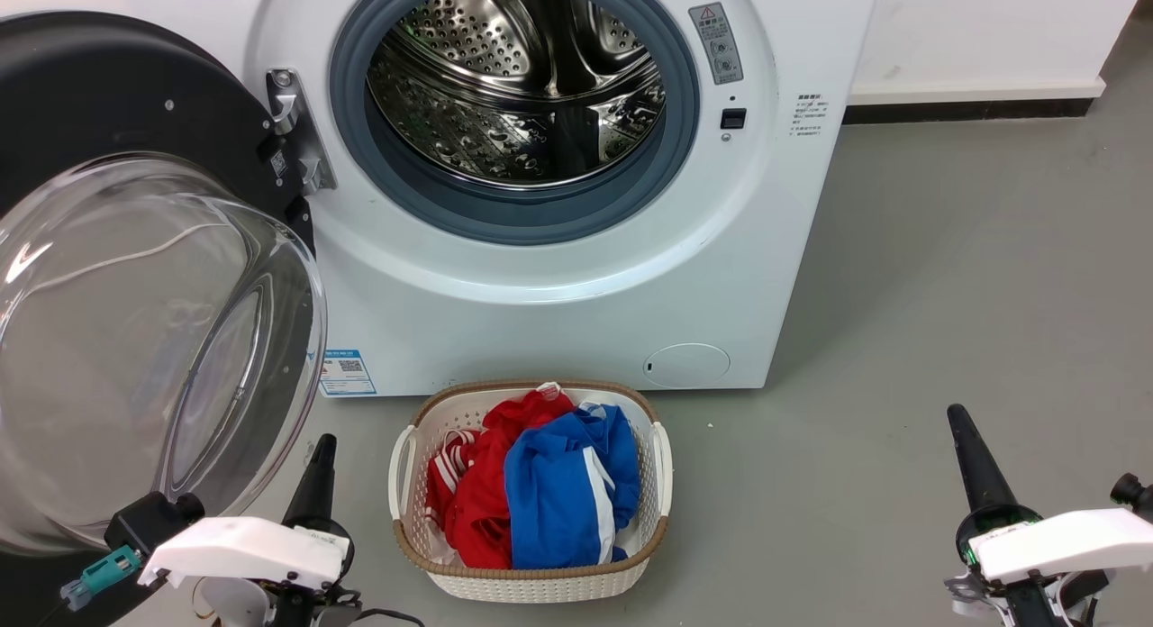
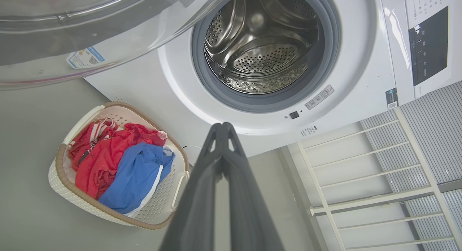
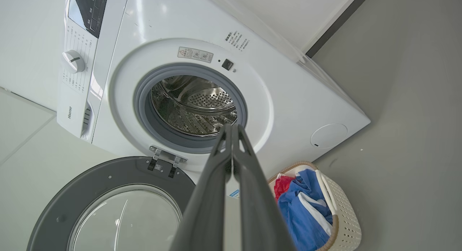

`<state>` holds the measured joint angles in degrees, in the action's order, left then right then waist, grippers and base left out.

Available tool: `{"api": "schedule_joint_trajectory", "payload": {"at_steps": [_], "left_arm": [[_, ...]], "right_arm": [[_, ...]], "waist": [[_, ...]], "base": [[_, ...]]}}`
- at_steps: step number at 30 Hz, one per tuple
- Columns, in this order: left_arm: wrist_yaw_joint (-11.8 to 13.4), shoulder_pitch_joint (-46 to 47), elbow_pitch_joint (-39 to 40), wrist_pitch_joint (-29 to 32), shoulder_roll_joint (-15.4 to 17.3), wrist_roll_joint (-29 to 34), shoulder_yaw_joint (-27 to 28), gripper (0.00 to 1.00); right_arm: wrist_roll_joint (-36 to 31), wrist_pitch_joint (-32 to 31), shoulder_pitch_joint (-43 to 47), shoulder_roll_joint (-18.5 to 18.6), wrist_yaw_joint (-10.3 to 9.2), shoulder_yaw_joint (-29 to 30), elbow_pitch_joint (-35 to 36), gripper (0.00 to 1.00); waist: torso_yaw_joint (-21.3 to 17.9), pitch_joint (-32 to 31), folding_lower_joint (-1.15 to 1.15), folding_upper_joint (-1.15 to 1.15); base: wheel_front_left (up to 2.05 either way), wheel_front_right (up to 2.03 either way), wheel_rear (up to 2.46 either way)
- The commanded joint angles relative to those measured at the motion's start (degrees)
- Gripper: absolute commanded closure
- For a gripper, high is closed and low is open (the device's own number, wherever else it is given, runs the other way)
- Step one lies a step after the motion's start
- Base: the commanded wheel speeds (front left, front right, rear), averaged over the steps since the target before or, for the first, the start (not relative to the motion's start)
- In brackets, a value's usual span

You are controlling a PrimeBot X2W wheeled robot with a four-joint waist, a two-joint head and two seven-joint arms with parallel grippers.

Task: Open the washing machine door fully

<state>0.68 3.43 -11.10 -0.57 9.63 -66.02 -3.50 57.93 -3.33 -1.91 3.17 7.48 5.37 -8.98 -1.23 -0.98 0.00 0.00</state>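
Spotter: Door position, please, where is it sitting?
Operator: I'm seeing the washing machine door hanging off its hinge on the left of the washing machine, swung wide, its glass bowl facing me and the steel drum standing fully exposed. I'm judging the job as good as done.
Spotter: And the pincers?
Operator: Both are riding pinched together and carrying nothing. The left gripper is hovering low in front of the machine, just beside the door's lower edge; the right gripper is idling in front and off to the machine's right.
Spotter: What's worrying you?
Operator: That left one. If I'm lifting or swinging it carelessly, I'm risking a knock on the glass that sends the door drifting back toward the opening. Pushing harder is also risking strain on the hinge, and the laundry basket sitting just in front of the machine is leaving me little room
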Motion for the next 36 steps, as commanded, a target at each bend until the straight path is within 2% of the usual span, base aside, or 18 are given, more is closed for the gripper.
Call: {"api": "schedule_joint_trajectory", "payload": {"at_steps": [1, 36], "left_arm": [[-0.6, 1.4, 0.3, 0.4, -0.2, -1.4, 0.7, 1.00], [-5.2, 2.5, -1.6, 4.2, -3.9, -16.3, 6.1, 1.00]], "right_arm": [[1.9, -0.2, -1.4, 0.0, 0.02, 0.2, 0.2, 1.00], [21.0, -2.1, -3.4, -0.2, 0.02, 0.8, -2.9, 1.00]], "waist": [[0.0, 0.0, 0.00, 0.00], [0.6, 0.6, 0.00, 0.00]], "base": [[0.00, 0.00, 0.00], [0.00, 0.00, 0.00]]}}
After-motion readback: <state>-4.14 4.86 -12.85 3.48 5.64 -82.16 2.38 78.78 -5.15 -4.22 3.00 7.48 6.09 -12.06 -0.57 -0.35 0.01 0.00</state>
